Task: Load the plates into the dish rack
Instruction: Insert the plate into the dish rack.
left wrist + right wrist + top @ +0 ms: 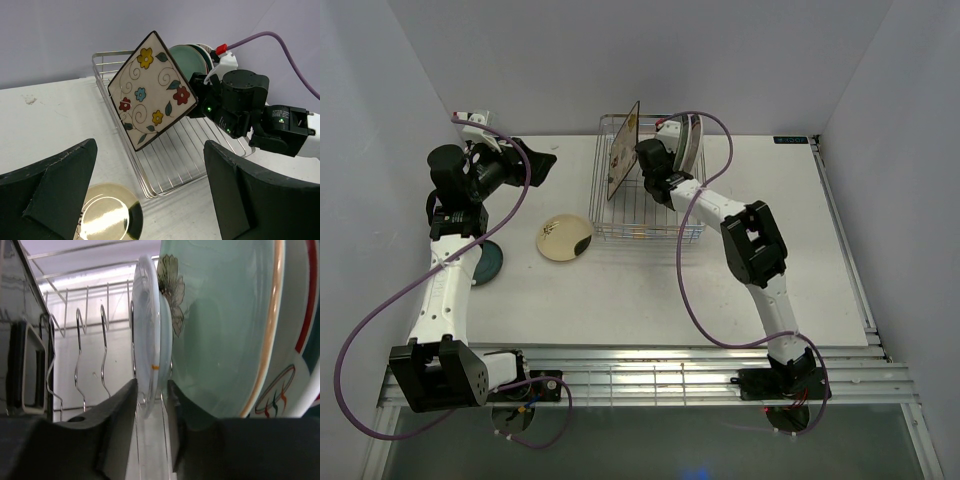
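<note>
Two arms apart: right pincer [150, 405] deep in the dish rack [605, 225], opening around a small blue-grey plate [150, 335]; left pincer [150, 200] raised, wide open, empty

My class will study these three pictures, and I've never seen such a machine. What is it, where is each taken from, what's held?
Two robot arms stand at the near edge of a table, each ending in a two-finger pincer. One picture looks down from above; the others come from wrist cameras. The right pincer reaches into the wire dish rack and is letting go of a pale blue plate, between a green plate and a square floral plate. The left pincer hangs open, empty. A cream plate and a dark teal plate lie on the table.
</note>
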Robot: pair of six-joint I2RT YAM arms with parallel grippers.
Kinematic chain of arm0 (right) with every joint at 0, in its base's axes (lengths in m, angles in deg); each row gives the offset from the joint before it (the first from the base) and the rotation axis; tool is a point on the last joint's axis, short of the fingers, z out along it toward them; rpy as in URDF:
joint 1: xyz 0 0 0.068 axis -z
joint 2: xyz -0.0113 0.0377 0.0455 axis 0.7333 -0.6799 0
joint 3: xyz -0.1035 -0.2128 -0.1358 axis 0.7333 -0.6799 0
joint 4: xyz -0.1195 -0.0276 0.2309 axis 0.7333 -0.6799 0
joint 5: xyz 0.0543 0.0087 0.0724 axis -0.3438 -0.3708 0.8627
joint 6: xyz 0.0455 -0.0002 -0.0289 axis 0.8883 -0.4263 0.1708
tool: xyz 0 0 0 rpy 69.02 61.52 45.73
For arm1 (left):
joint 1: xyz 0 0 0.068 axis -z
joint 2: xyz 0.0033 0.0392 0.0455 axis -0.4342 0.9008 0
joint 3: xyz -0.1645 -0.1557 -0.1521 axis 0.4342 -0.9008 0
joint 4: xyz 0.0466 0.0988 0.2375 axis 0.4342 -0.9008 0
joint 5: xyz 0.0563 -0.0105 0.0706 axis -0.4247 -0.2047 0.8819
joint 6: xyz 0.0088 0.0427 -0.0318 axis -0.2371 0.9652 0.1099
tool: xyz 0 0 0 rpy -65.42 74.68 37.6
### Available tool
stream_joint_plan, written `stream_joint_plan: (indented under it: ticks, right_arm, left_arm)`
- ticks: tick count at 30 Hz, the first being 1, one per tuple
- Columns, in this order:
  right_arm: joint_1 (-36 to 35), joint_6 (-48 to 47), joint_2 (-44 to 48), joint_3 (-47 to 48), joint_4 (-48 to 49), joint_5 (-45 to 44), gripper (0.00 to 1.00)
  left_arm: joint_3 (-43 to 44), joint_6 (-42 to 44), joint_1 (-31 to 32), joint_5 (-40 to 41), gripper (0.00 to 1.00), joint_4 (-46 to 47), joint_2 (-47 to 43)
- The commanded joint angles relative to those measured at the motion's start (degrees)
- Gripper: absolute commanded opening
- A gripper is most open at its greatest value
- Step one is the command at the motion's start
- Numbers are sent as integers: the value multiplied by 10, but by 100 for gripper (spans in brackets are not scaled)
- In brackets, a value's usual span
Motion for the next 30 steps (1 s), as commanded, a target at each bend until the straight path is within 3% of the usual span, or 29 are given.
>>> stream_joint_plan:
  ticks: [1, 3, 13, 16, 19, 30]
  right_arm:
    - [-7, -1, 52, -19, 35, -4, 38]
    - [-9, -5, 65, -25, 37, 0, 42]
    - [-20, -11, 166, -142, 89, 9, 44]
    - [-24, -24, 208, -197, 115, 28, 61]
    - [-29, -33, 245, -243, 134, 33, 66]
    - [-48, -45, 393, -437, 217, 69, 70]
  left_arm:
    - [-3, 6, 2, -6, 98, 3, -5]
    - [-3, 6, 2, -6, 98, 2, -4]
    - [-3, 10, 2, -6, 98, 2, 0]
    - [-2, 13, 2, -7, 98, 0, 6]
    - [4, 15, 2, -13, 98, -6, 17]
    - [16, 26, 2, 0, 98, -17, 67]
